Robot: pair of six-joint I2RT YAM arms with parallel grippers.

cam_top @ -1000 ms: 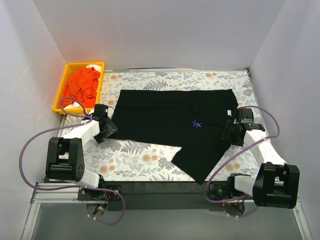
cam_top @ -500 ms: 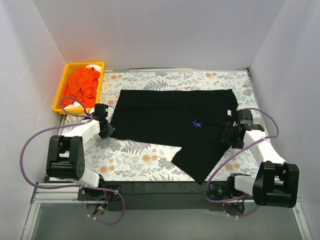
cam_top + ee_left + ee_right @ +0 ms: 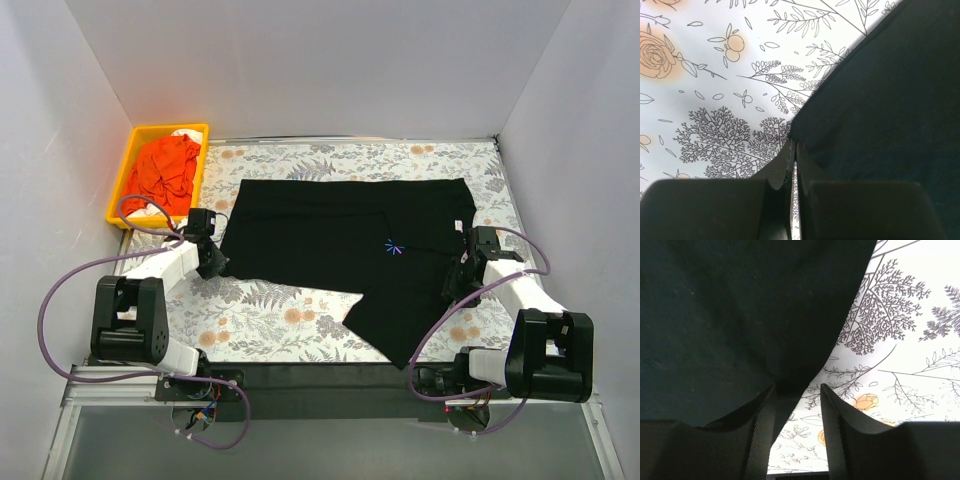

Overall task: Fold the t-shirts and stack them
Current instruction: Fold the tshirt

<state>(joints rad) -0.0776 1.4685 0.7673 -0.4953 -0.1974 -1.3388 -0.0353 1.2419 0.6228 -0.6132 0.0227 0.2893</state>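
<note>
Lying flat, the black t-shirt (image 3: 340, 235) spans the counter (image 3: 270, 310) with its long axis running side to side between the arms. The left tool (image 3: 213, 262) is pressed together on the shirt's left corner; the right tool (image 3: 453, 285), half spread, straddles the right edge, not yet pinching.

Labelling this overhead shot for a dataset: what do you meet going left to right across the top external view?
yellow tray → left gripper → black t-shirt → right gripper
</note>
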